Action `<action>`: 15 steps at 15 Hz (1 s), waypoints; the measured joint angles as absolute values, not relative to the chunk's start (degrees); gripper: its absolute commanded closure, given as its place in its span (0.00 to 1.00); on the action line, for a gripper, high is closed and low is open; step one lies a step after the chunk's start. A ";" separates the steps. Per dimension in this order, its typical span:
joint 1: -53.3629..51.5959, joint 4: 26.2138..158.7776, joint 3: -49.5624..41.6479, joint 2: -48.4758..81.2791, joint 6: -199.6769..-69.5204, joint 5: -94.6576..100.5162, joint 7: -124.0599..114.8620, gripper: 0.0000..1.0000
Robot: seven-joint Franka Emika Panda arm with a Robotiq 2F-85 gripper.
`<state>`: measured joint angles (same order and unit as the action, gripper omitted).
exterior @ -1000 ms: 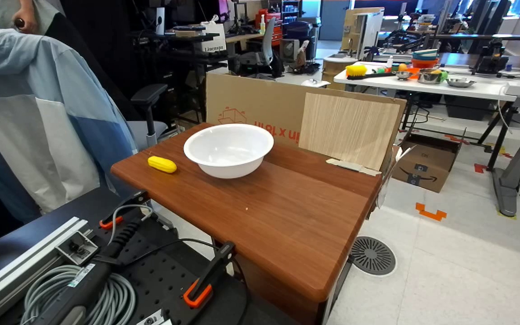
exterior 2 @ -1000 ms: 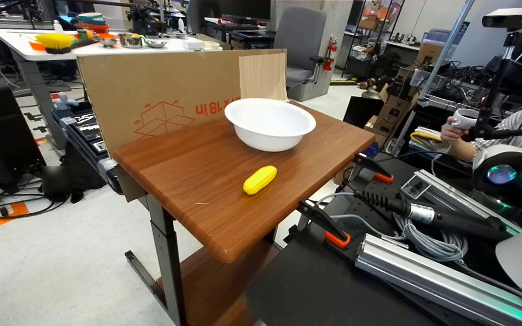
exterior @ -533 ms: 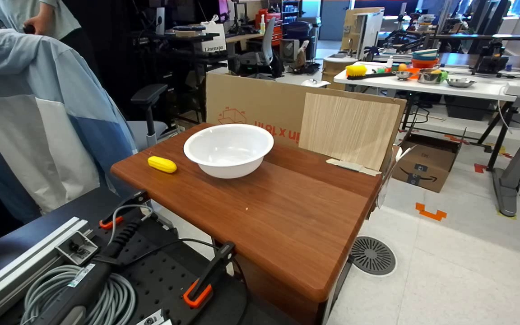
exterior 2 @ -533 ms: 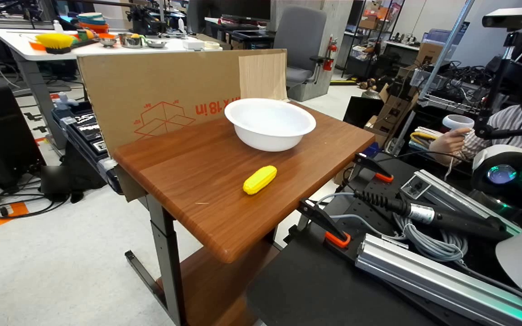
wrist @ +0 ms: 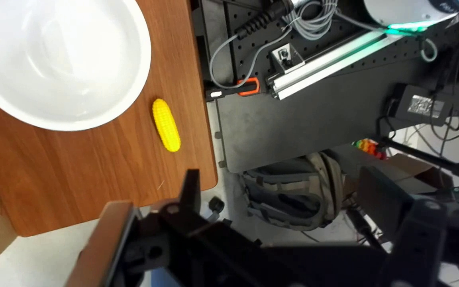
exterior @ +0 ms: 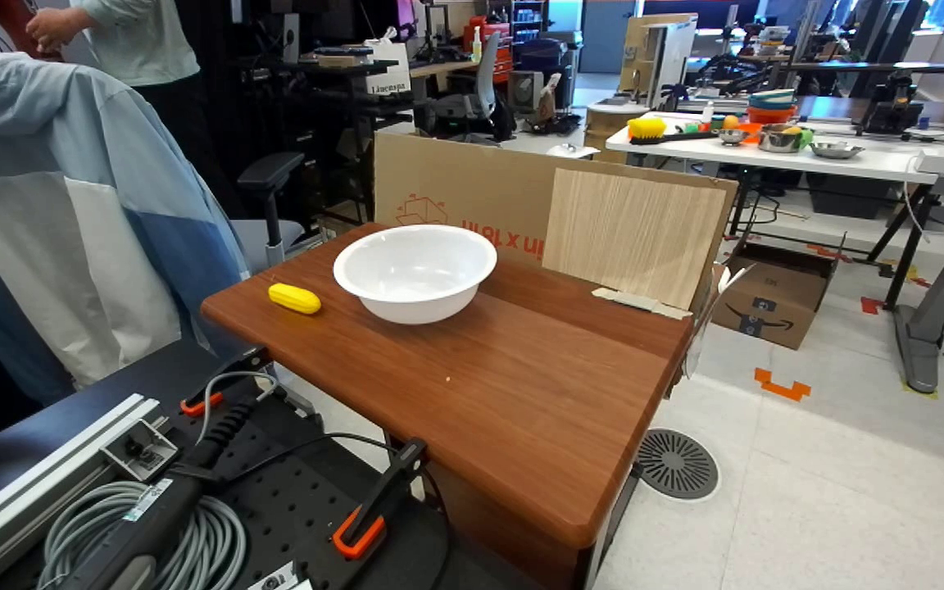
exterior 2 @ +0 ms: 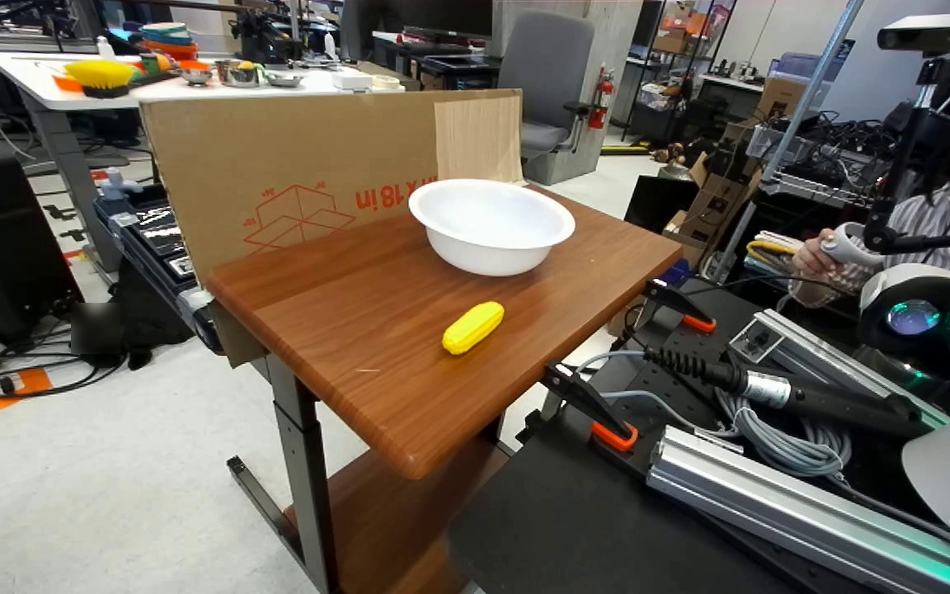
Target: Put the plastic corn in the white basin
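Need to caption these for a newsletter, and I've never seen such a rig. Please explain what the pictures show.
The machine is a robot arm. Its two-fingered gripper shows only in the wrist view, taken from the arm's own wrist, looking down. The exterior views are taken from two places outside the robot. On the brown table sit a wide white basin and, beside it without touching, a piece of yellow plastic corn. In both exterior views a cardboard panel stands along the table's far edge. The gripper is open and holds nothing. The job is to put the corn in the basin; that is not yet done.
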<state>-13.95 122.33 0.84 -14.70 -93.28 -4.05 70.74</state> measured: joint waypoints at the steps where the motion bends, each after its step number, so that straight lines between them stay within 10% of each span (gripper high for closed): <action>1: -13.95 121.42 1.19 -13.76 -92.06 -3.66 71.69 0.00; 15: -13.20 120.56 3.04 -4.64 -102.98 -3.77 71.72 0.00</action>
